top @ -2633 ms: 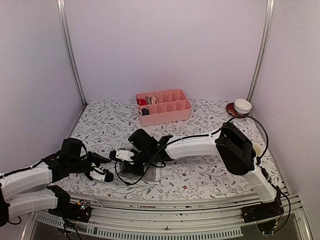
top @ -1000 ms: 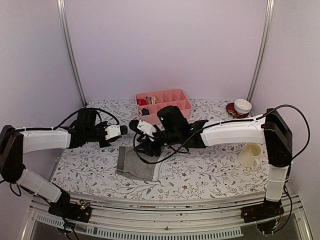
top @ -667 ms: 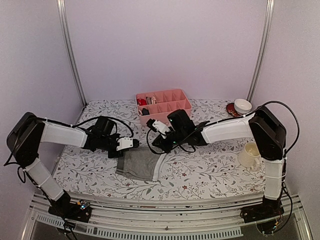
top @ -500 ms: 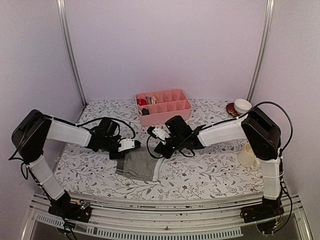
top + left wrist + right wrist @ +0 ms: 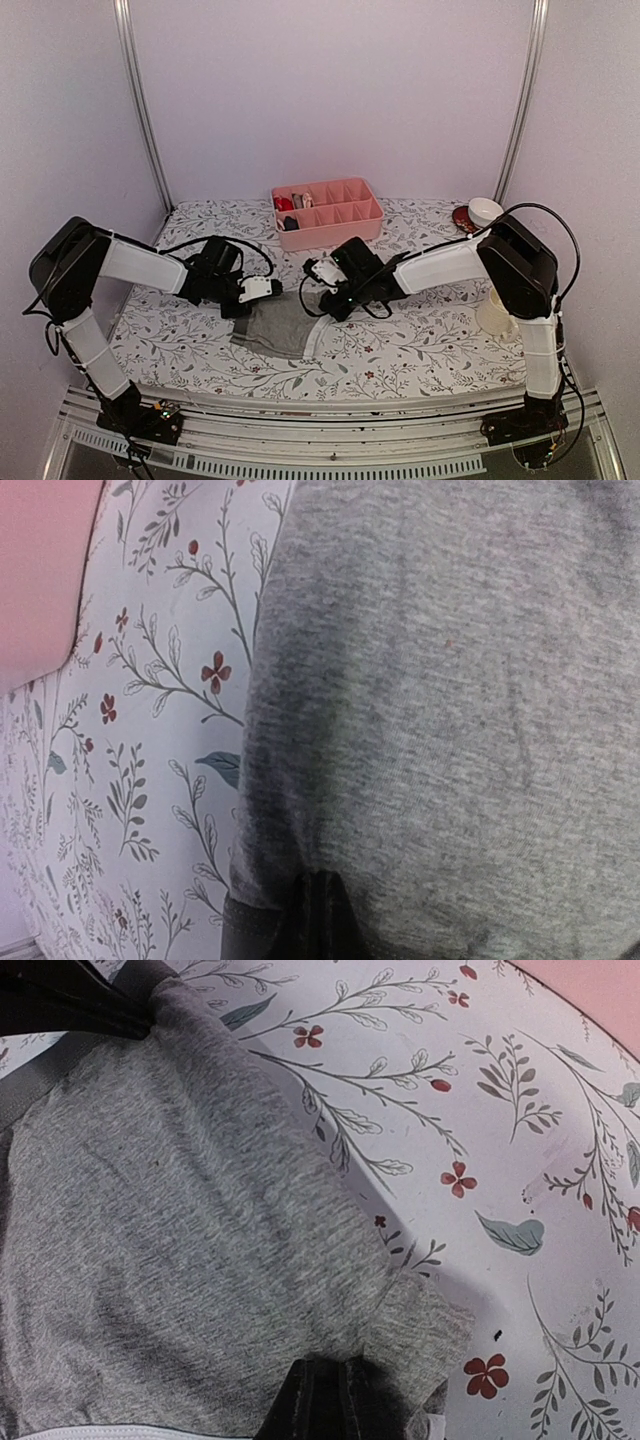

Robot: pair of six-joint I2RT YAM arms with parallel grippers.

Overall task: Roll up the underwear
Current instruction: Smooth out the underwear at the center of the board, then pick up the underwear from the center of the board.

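Observation:
The grey underwear [image 5: 280, 328] lies flat on the flowered tablecloth in front of the arms, a pale band along its right edge. My left gripper [image 5: 264, 292] is shut on the cloth's far left corner. In the left wrist view the dark fingertips [image 5: 322, 922] pinch the grey underwear [image 5: 450, 710] by its darker hem. My right gripper [image 5: 320, 298] is shut on the far right corner. In the right wrist view its fingertips [image 5: 340, 1400] bite a small fold of the underwear [image 5: 190, 1260]. The left gripper's dark fingers [image 5: 70, 1000] show at that view's top left.
A pink divided tray [image 5: 328, 212] with small items stands behind the cloth, close to both grippers. A pale cup [image 5: 497, 310] stands at the right by the right arm. A white bowl [image 5: 486, 212] on a red saucer sits at the back right.
Both grippers came down from above the table to the far edge of the underwear and shut on its two far corners. The cloth has barely shifted.

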